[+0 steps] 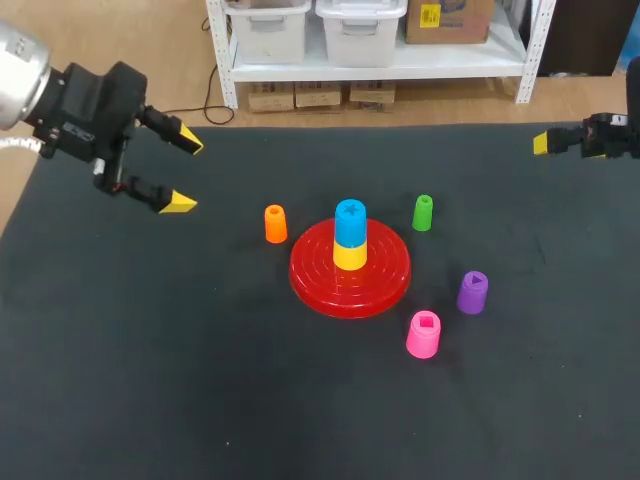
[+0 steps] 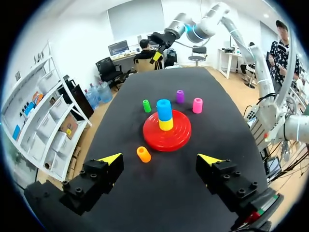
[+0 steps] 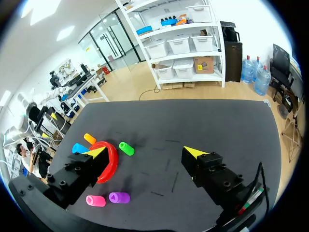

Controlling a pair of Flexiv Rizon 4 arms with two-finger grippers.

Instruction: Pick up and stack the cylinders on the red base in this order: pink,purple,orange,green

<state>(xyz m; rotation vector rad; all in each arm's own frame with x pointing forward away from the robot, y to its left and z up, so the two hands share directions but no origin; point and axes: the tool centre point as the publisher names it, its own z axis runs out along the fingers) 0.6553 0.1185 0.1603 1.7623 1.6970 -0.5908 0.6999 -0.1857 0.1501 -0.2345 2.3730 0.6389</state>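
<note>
Head view: round red plastic base (image 1: 350,280) bears a blue plastic cylinder (image 1: 350,222) atop a yellow cylinder (image 1: 349,256). Left gripper (image 1: 184,172) and right gripper (image 3: 146,152) hang far left and far right, jaws apart.

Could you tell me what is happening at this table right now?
Two robot arms are meant to stack cylinders on the red base, which already carries a yellow cylinder with a blue cylinder on top. Neither holds anything: the left gripper and right gripper are open, off near the far corners of the table. The pink cylinder, purple cylinder, orange cylinder and green cylinder stand on the table around the base, none stacked yet.
</note>
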